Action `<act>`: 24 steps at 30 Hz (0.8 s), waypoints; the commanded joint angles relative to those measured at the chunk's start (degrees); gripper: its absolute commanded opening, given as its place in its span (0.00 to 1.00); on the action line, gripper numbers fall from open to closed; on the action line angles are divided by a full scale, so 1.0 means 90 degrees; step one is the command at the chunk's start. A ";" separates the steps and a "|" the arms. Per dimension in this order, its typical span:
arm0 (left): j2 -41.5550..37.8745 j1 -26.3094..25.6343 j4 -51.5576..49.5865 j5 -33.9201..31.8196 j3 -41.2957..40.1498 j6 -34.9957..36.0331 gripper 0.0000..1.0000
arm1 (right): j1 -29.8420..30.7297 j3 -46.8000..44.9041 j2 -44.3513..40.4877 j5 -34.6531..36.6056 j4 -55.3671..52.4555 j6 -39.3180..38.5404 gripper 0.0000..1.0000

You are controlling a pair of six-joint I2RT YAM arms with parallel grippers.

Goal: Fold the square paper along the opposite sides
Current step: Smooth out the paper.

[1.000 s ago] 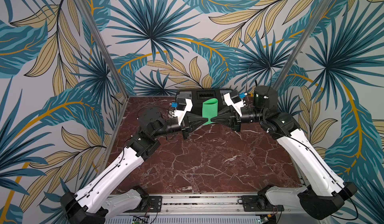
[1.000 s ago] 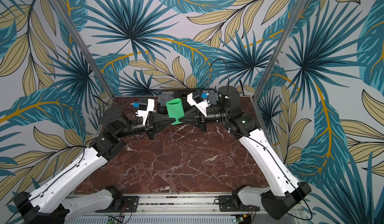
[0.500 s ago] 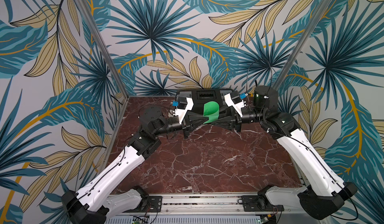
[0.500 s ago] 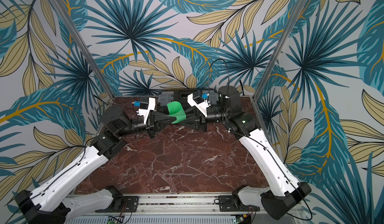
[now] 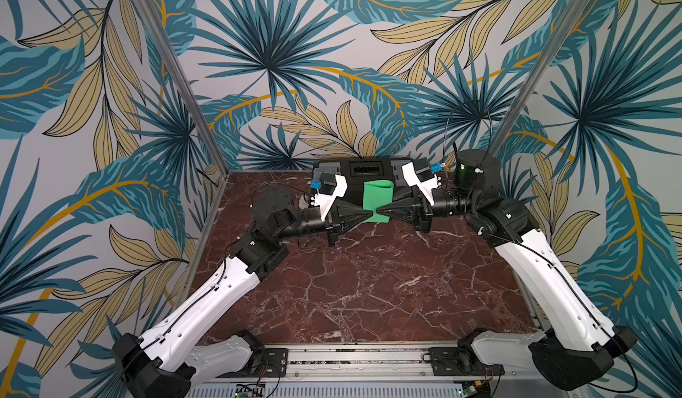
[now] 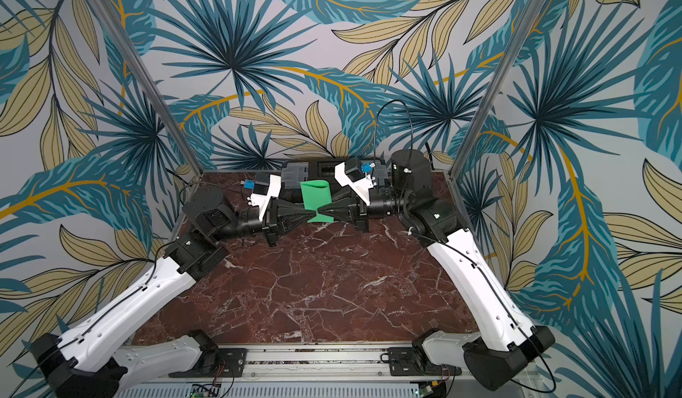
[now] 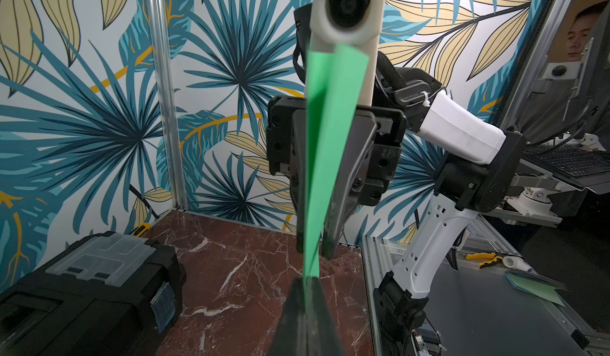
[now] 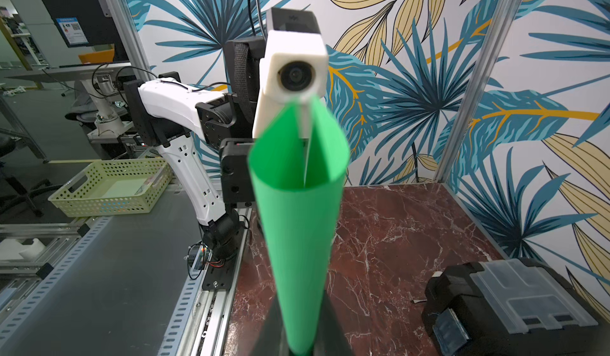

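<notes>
- Paper: green sheet, held off the bench near the middle of its far edge, just in front of the toolbox. It is bowed into a loop, and I see no pressed crease.
- Left hand: closed, pinching the paper's lower end. In its wrist view the two layers leave its fingers together and spread apart further up.
- Right hand: closed as well, clamped on the same end from the opposite side, its tip almost touching the left hand's. The left wrist view shows the sheet passing between its fingers.
- Stage, as I judge it: the paper is gathered into a bend, and the fold is not yet set.
- Risk 1: the loop looks springy. If either hand lets go before the bend is flattened, I expect the sheet to spring open or swing round the remaining pinch.
- Risk 2: I cannot tell whether the two sides lie flush inside the pinch. Any offset would be locked in as a skewed fold once pressed.
- Risk 3: both hands grip one small patch. Pulling or twisting against each other could tear or crumple the thin sheet, and pushing together could knock the tips.
- Risk 4: the toolbox sits close behind. Lowering the loop towards the far edge could snag it on the lid instead of reaching the bench.
</notes>
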 commanded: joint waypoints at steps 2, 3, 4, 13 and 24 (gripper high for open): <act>-0.0014 -0.0010 0.0043 0.0148 0.0296 -0.0051 0.00 | -0.0008 0.0123 -0.0024 -0.0054 -0.0053 -0.0008 0.00; -0.0005 -0.0005 0.0043 0.0160 0.0296 -0.0062 0.00 | -0.0014 0.0132 -0.0024 -0.0050 -0.0054 -0.0010 0.00; 0.0005 -0.0009 0.0044 0.0192 0.0296 -0.0067 0.00 | -0.0018 0.0141 -0.0022 -0.0037 -0.0051 -0.0008 0.00; 0.0054 -0.0015 0.0024 0.0348 0.0282 -0.0117 0.00 | -0.0012 0.0267 -0.0021 0.0054 -0.0051 -0.0033 0.27; 0.0074 -0.0015 -0.0061 0.0413 0.0257 -0.0089 0.00 | -0.0017 0.0415 0.0049 0.0100 -0.0053 0.0005 0.23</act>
